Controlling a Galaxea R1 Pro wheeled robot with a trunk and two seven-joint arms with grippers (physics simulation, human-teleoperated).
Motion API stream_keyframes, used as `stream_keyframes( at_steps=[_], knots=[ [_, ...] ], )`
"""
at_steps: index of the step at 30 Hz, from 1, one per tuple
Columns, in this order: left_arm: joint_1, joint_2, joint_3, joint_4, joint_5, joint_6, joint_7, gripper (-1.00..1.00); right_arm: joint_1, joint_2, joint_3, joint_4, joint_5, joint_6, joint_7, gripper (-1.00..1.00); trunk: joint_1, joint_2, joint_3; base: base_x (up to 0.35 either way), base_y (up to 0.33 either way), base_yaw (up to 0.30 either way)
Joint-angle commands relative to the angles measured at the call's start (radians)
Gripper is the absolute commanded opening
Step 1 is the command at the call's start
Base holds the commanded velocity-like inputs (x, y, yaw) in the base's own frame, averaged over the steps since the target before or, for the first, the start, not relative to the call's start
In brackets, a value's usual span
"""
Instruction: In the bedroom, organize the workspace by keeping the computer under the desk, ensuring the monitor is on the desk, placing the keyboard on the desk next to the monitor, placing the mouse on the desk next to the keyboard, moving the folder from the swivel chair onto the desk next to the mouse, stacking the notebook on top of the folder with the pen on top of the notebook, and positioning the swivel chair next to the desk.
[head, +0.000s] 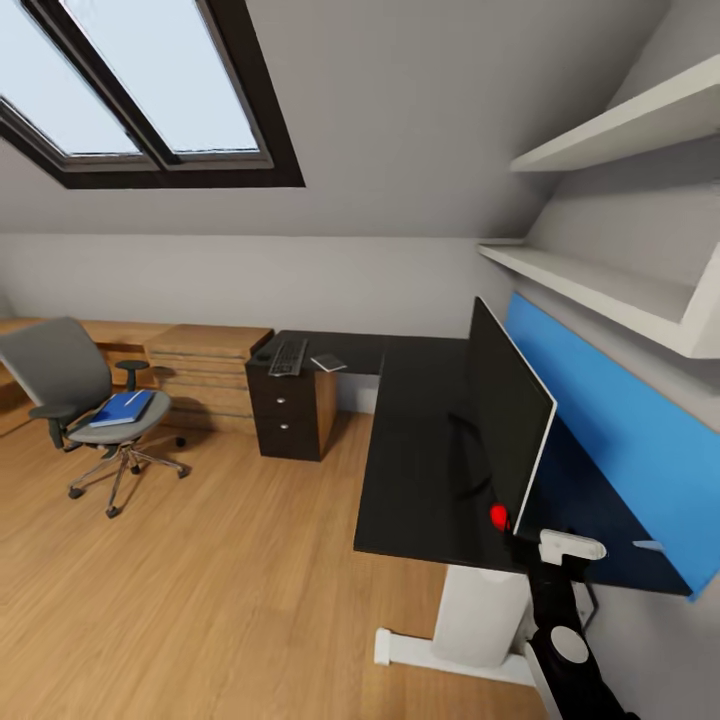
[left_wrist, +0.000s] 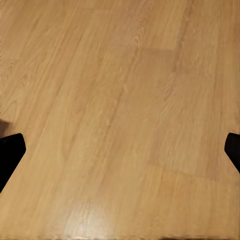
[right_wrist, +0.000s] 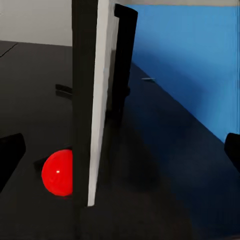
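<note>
The monitor (head: 505, 420) stands edge-on on the right wing of the black desk (head: 415, 450), a red dot at its lower corner. My right gripper (head: 560, 548) is open, and the monitor's thin edge (right_wrist: 97, 100) sits ahead of its fingertips (right_wrist: 10, 155). Over on the far left wing lie the keyboard (head: 288, 356), a small dark mouse (head: 263, 354) and the grey notebook (head: 328, 362). The swivel chair (head: 60, 375) stands apart from the desk on the floor and carries the blue folder (head: 120, 410), with a thin pale pen (head: 133, 397) on it. My left gripper (left_wrist: 120, 155) hangs open over bare wood floor. The computer is out of view.
A dark drawer unit (head: 290, 410) sits under the desk's left wing, with low light-wood cabinets (head: 200, 365) beside it. A white desk leg (head: 480, 610) stands under the near end. Wall shelves (head: 600, 280) overhang the blue panel (head: 620, 420). A small pale sliver (head: 648, 545) lies behind the monitor.
</note>
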Motion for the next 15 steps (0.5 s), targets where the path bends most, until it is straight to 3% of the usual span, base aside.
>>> stream_keyframes(
  at_steps=[1,7,15],
  knots=[
    [-0.001,0.0,-0.009,0.001,0.008,-0.003,0.004,1.0,-0.001,0.0,0.001,0.001,0.009,0.001,-0.005,1.0,-0.001,-0.001,-0.001,-0.333,0.0,0.0],
    [-0.001,0.0,-0.009,0.001,0.008,-0.003,0.004,1.0,-0.001,0.002,0.009,0.034,0.009,0.001,-0.004,1.0,-0.001,-0.001,-0.001,-0.335,0.0,0.0],
    [-0.001,0.0,-0.008,0.001,0.008,-0.003,0.004,1.0,-0.001,0.006,0.07,0.081,0.006,0.008,-0.004,1.0,-0.001,-0.001,-0.001,-0.335,0.0,0.0]
  ],
)
